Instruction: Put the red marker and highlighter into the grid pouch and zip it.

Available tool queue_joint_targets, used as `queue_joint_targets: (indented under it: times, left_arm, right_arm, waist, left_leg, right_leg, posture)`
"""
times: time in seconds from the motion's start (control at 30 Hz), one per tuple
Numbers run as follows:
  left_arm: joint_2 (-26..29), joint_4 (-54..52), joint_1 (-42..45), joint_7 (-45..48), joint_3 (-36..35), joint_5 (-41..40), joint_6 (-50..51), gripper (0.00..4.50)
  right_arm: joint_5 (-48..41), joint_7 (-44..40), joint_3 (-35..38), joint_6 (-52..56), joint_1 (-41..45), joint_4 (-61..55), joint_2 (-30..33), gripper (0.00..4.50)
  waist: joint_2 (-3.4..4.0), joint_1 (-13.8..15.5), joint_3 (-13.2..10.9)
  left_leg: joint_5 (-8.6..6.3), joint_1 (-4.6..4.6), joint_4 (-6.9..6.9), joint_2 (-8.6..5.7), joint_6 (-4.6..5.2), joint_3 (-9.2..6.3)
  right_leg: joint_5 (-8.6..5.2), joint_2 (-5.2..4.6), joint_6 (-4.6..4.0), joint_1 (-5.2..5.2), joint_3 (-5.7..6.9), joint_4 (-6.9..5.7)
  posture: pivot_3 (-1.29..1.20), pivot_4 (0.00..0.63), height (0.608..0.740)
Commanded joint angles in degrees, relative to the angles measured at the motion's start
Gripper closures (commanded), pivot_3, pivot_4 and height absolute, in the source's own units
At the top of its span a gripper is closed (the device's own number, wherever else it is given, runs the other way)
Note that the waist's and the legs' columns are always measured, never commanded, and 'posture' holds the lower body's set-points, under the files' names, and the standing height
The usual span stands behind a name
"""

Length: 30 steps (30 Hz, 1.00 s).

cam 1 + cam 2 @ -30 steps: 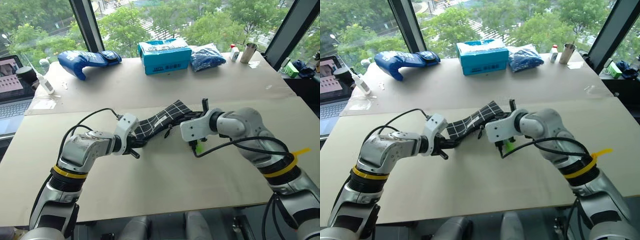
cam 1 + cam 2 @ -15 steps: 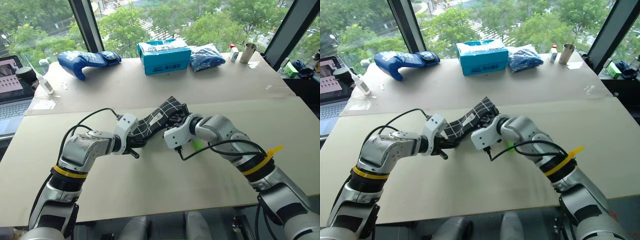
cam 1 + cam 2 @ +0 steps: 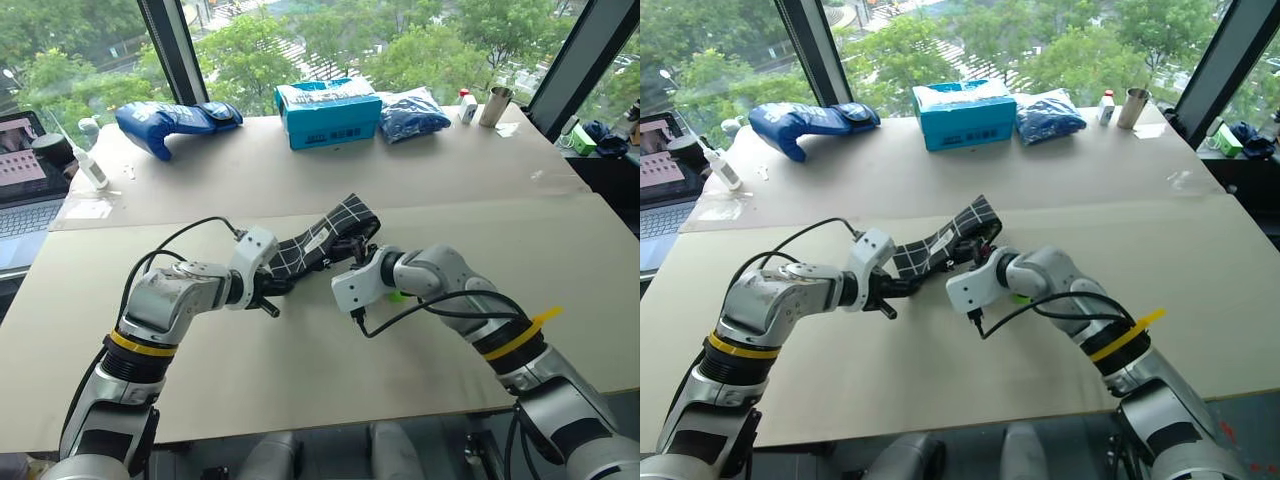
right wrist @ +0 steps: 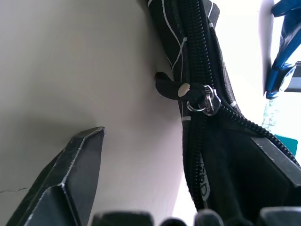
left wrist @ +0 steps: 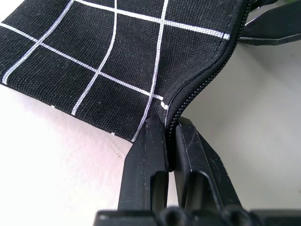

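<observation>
Black grid pouch (image 3: 322,238) part unzipped; left tool (image 5: 170,136) clenched on its corner; right tool (image 4: 188,155) released.

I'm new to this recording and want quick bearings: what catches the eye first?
Mid-table, the black grid pouch is lifted between both arms. The left gripper pinches its zipper-edge corner, while the right gripper stands open at the zipper pull. A teal box sits at the far edge.

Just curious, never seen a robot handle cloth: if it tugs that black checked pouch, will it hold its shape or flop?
Probably floppy: the grid pouch bends and rises off the table where the left end effector pinches its zipper edge. It looks light, so a pull on the zipper tab would likely drag it unless that corner stays pinched.
</observation>
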<state>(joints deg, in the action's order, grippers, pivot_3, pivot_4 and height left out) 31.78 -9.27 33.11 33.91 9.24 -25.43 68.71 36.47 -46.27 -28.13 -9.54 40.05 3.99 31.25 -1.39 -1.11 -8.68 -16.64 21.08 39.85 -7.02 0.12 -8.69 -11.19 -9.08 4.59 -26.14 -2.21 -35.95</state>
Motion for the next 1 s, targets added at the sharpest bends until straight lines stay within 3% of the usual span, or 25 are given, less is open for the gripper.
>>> queue_joint_targets:
  times: [0.03, 0.27, 0.4, 0.5, 0.67, 0.83, 1.0]
  left_arm:
    - [-0.2, -1.2, -0.2, 0.3, 0.0, -0.1, -0.4, 4.5]
    - [-0.3, -1.3, -0.5, 0.1, -0.4, -0.1, -0.2, 4.5]
    - [-0.4, -1.1, -0.5, 0.1, -0.5, -0.1, -0.2, 4.5]
    - [-0.3, -0.9, -0.5, 0.3, -0.5, -0.1, -0.3, 4.5]
    - [-0.1, -0.5, -0.3, 0.7, -0.4, 0.0, -0.4, 4.5]
    - [0.0, -0.2, 0.1, 1.1, 0.0, 0.3, -0.5, 4.5]
    - [-0.2, -0.1, 0.4, 1.1, -0.1, 0.3, -0.4, 4.5]
  right_arm:
    - [-9.4, -4.1, 8.6, 5.1, 0.3, -5.2, 2.0, 0.31]
    - [-28.0, -10.7, 26.3, 20.7, -0.9, -14.5, 8.0, 0.31]
    - [-35.7, -12.8, 33.7, 33.5, -9.4, -22.5, 11.1, 0.31]
    - [-37.8, -10.1, 33.8, 45.2, -14.6, -28.4, 10.5, 0.31]
    - [-37.8, 2.1, 30.3, 68.7, -14.7, -33.2, 0.9, 0.31]
    - [-38.7, 9.0, 27.5, 77.9, -13.4, -33.6, -4.4, 0.31]
    - [-37.7, 13.8, 24.2, 78.8, -14.6, -31.5, -4.6, 0.31]
  waist:
    - [0.0, 0.1, 0.0]
    - [0.0, 0.3, 0.0]
    - [-0.01, 0.5, 0.0]
    - [0.0, 0.4, 0.0]
    - [0.0, 0.2, 0.0]
    - [0.0, 0.5, 0.0]
    - [0.0, 0.4, 0.0]
  left_leg:
    - [0.0, 0.0, 0.0, 0.0, 0.0, 0.0]
    - [-0.01, 0.03, -0.02, 0.03, 0.02, -0.01]
    - [-0.05, 0.02, -0.04, 0.08, 0.08, -0.03]
    - [-0.06, 0.03, -0.02, 0.07, 0.11, -0.01]
    - [-0.06, -0.02, -0.01, 0.15, 0.1, 0.15]
    - [-0.06, 0.02, 0.02, 0.03, 0.11, 0.15]
    - [-0.06, 0.01, 0.01, 0.0, 0.11, 0.15]
  right_leg:
    - [0.0, 0.0, 0.0, 0.0, 0.0, 0.0]
    - [0.0, -0.01, 0.0, 0.0, 0.01, 0.05]
    - [0.0, 0.0, 0.0, 0.04, 0.04, 0.06]
    - [0.0, -0.03, 0.0, 0.04, 0.01, 0.05]
    - [0.01, -0.01, -0.02, 0.0, -0.16, -0.06]
    - [0.04, -0.12, 0.01, -0.02, -0.15, -0.04]
    - [0.06, -0.14, 0.05, -0.02, -0.13, -0.03]
  posture:
    - [0.0, 0.15, 0.74]
    - [0.0, 0.15, 0.74]
    - [0.0, 0.15, 0.74]
    - [0.0, 0.15, 0.74]
    - [0.0, 0.15, 0.74]
    - [0.0, 0.15, 0.74]
    - [0.0, 0.15, 0.74]
